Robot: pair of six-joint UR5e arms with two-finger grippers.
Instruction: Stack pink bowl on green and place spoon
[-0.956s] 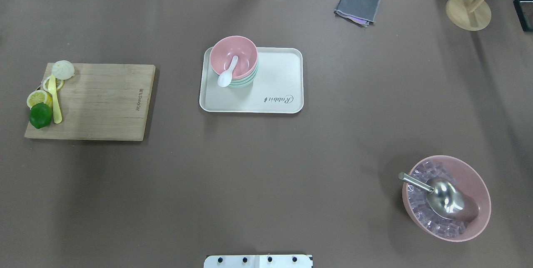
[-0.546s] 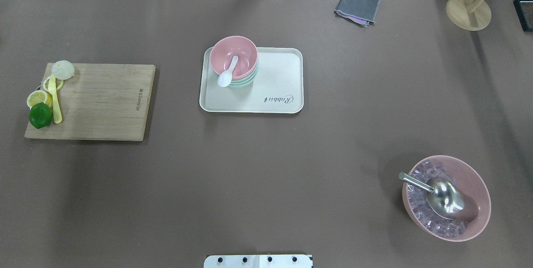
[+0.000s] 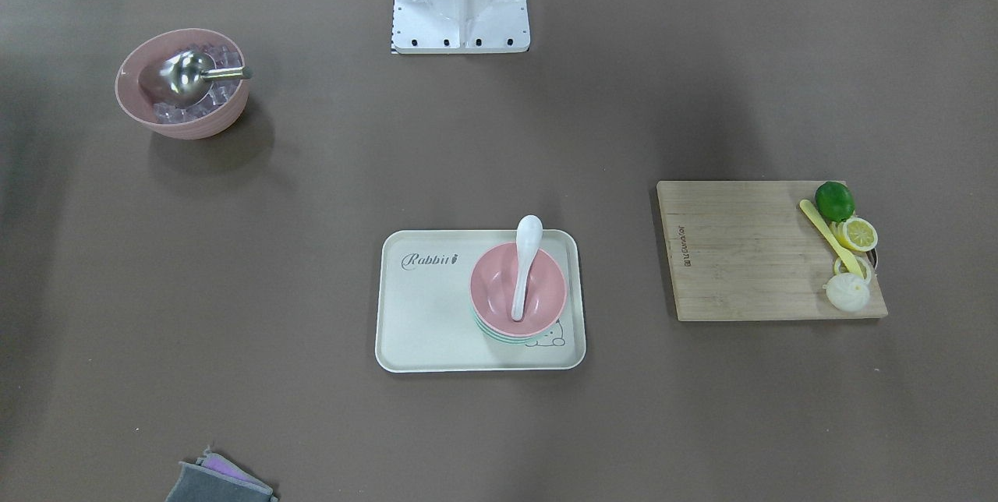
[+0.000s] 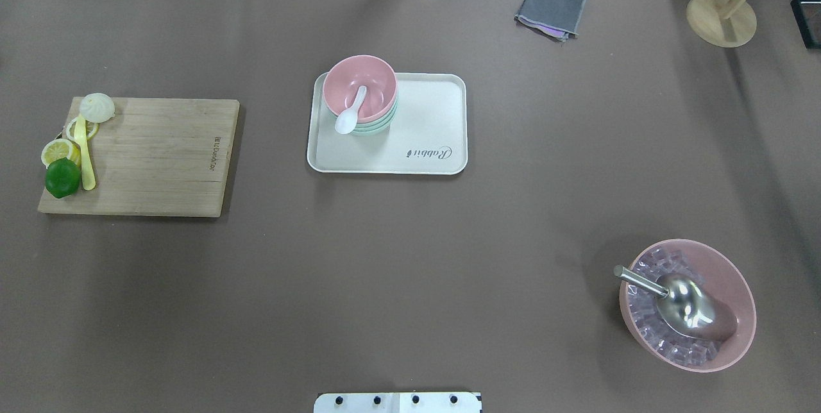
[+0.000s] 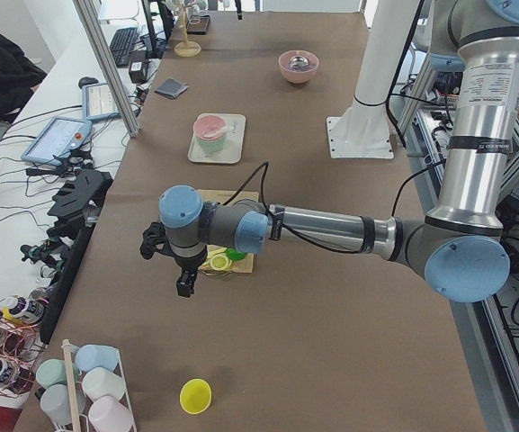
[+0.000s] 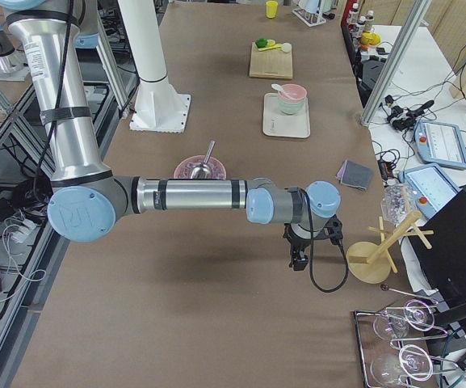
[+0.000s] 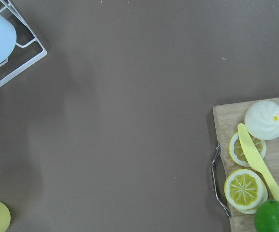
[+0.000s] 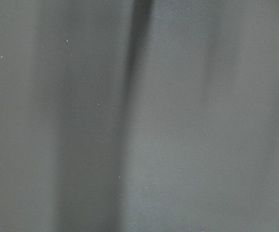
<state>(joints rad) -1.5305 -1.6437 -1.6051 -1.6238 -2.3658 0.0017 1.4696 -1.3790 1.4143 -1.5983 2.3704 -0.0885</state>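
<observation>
The pink bowl (image 4: 375,83) sits stacked on the green bowl (image 4: 380,129) at the left end of the cream tray (image 4: 423,137). The white spoon (image 4: 351,115) lies in the pink bowl, with its scoop over the near rim. The stack also shows in the front view (image 3: 542,291). My left gripper (image 5: 184,286) shows only in the left side view, over the table just left of the cutting board. My right gripper (image 6: 297,260) shows in both side views, near the wooden stand. I cannot tell whether either is open or shut.
A wooden cutting board (image 4: 154,156) holds a lime (image 4: 62,177), lemon slices, a yellow knife and a bun. A large pink bowl of ice (image 4: 728,278) with a metal scoop stands at the near right. A grey cloth (image 4: 550,9) and a wooden stand (image 4: 721,18) are at the far right.
</observation>
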